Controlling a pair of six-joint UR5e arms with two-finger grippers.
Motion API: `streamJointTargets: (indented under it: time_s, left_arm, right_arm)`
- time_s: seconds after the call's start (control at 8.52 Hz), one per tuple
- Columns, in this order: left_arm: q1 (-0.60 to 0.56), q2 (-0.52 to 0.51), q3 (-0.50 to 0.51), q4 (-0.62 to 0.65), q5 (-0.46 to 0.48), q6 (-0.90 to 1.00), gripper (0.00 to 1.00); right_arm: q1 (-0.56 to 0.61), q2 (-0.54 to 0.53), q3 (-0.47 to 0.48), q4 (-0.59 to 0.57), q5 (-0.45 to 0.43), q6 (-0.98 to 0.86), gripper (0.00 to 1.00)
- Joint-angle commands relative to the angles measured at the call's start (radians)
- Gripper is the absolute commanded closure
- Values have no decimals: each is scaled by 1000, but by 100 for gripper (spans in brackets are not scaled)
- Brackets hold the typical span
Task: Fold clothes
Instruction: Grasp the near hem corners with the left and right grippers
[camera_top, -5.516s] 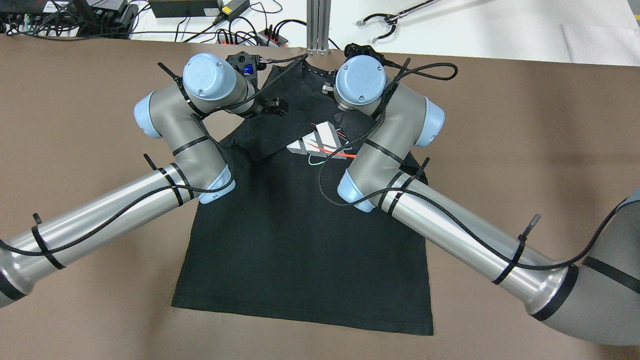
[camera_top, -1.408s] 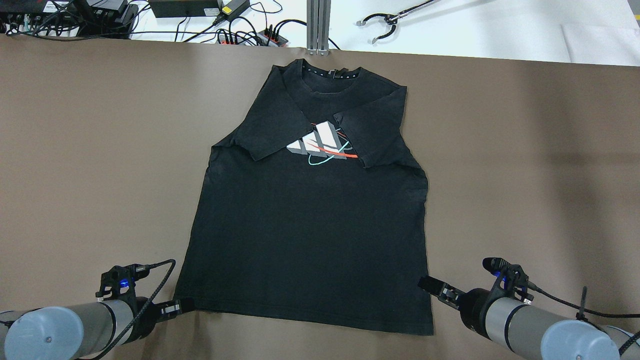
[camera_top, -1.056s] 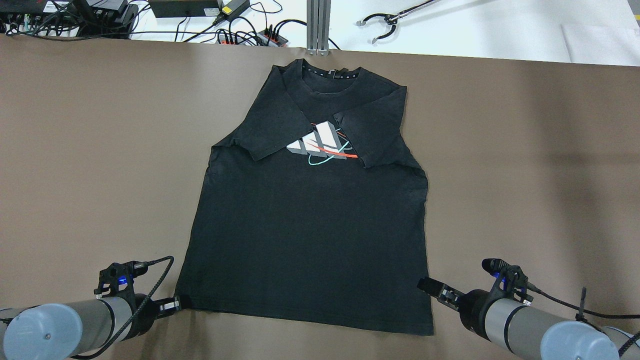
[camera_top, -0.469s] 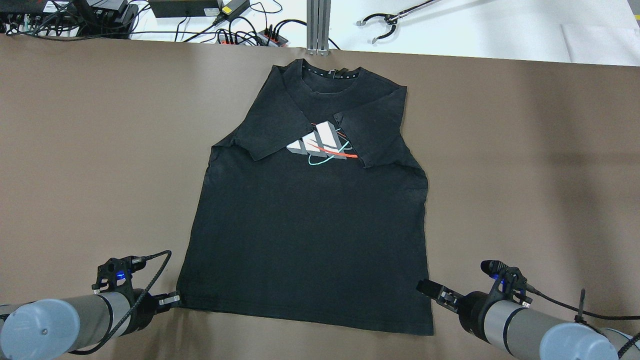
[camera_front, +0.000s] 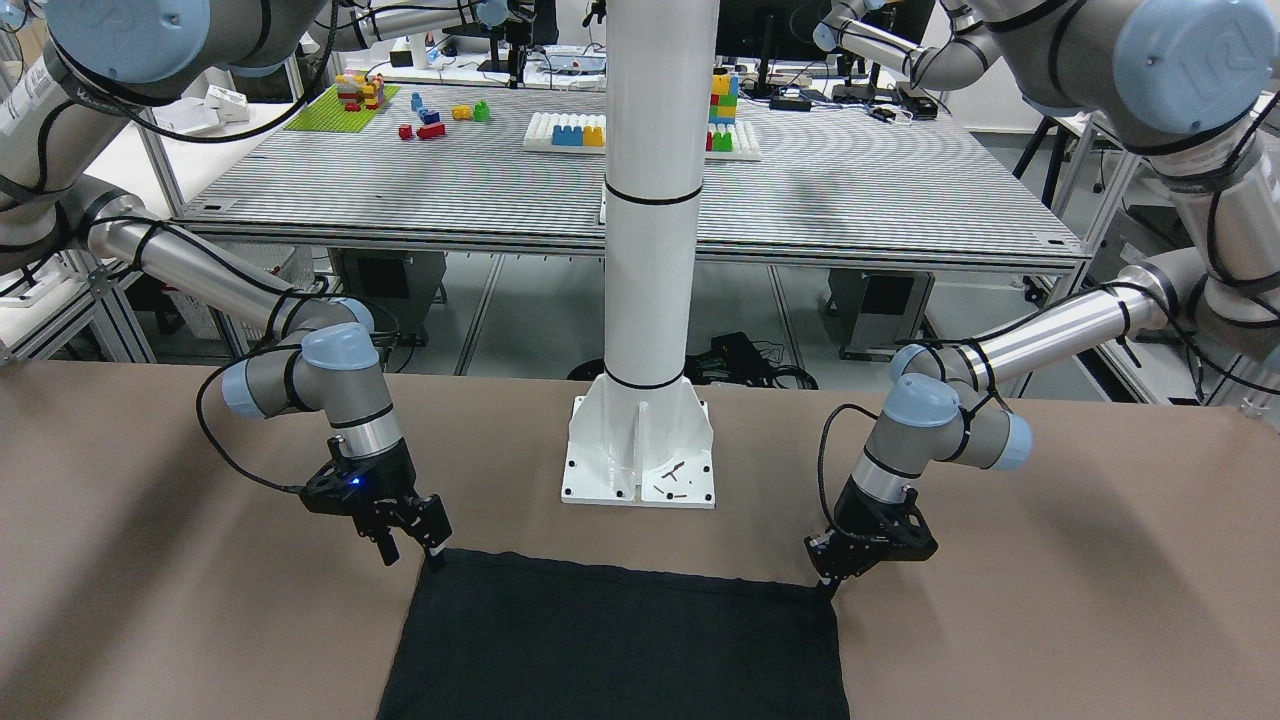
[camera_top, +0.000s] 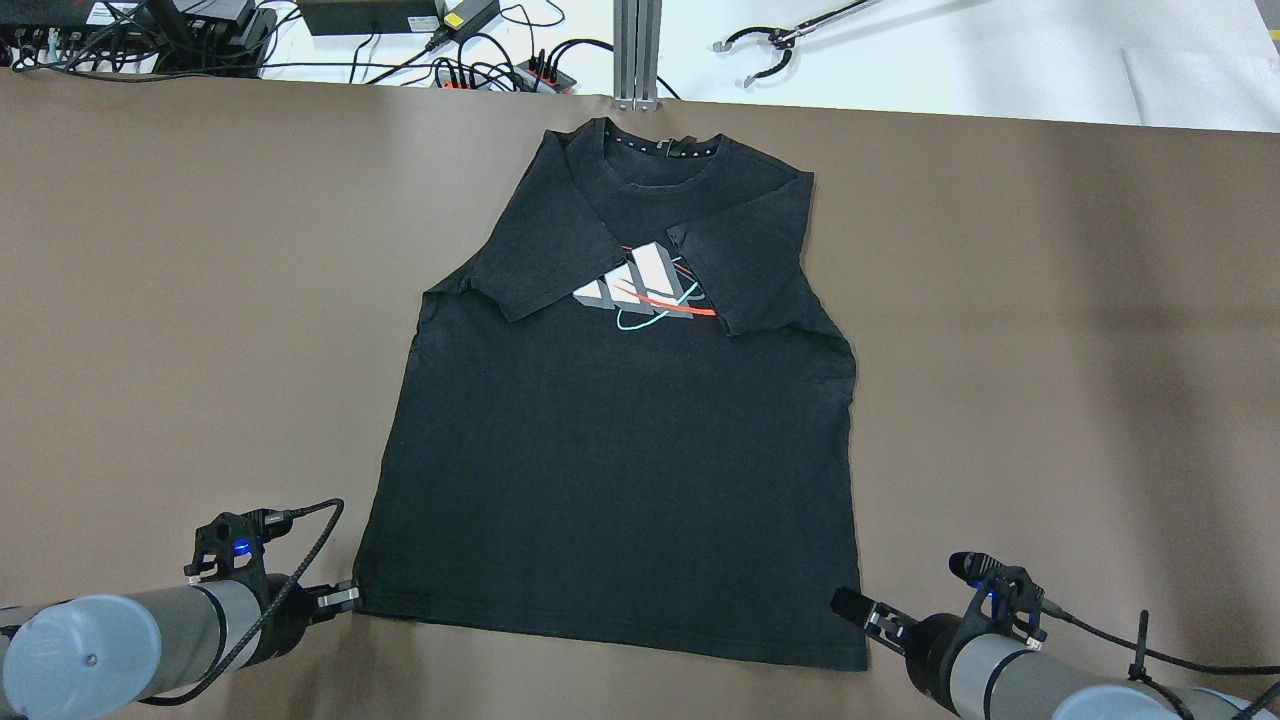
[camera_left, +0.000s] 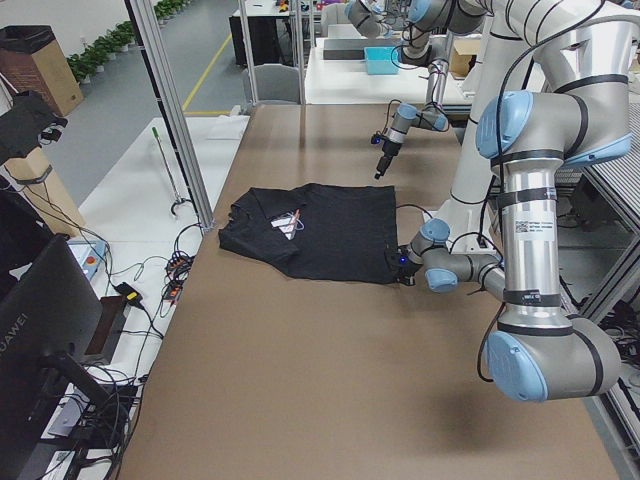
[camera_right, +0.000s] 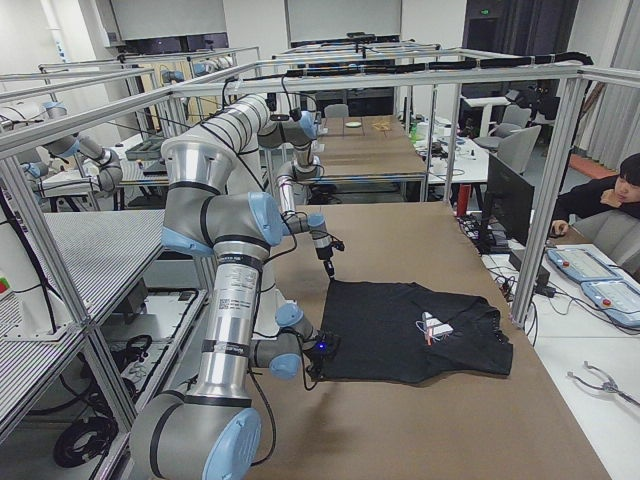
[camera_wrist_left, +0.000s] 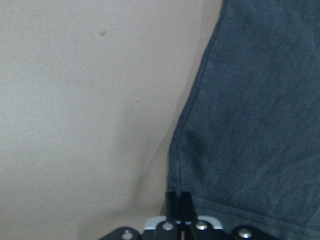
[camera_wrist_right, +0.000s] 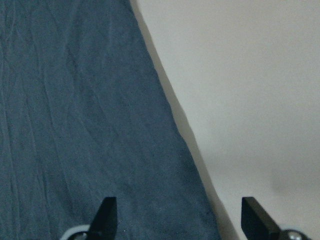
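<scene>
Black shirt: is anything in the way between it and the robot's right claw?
No, nothing visible is. The right gripper is open at the black shirt's near corner; its wrist view shows only cloth and bare table between its jaws. The left gripper is shut on the other near corner.

Count of items, by kind.

- Tables: several, the brown work table (camera_top: 200, 300) and others around it.
- Garments: one black T-shirt (camera_top: 610, 480), midway between the table's left and right edges.
- Sleeves (camera_top: 540, 250) folded onto its chest: two.
- Printed logo (camera_top: 640, 290): one.
- Grippers: two, the left gripper (camera_top: 348, 597) toward the robot-side left corner and the right gripper (camera_top: 848, 605) toward the robot-side right corner.
- White pillar (camera_front: 650, 250): one, at the robot's edge.
- Operator (camera_right: 610, 195): one.
</scene>
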Motion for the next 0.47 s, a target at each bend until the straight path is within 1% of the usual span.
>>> streamJointTargets:
  time_s: [0.0, 0.12, 0.23, 0.35]
  left_arm:
    - [0, 0, 2, 2, 0, 1, 100]
    - [0, 0, 3, 0, 0, 1, 100]
    - [0, 0, 3, 0, 0, 1, 100]
    - [0, 0, 3, 0, 0, 1, 100]
  right_arm:
    - [-124, -3, -2, -15, -133, 73, 16]
    - [-141, -3, -11, -15, -150, 97, 25]
    - [-144, -3, -18, -15, -158, 100, 38]
    - [-146, -6, -20, -15, -158, 99, 49]
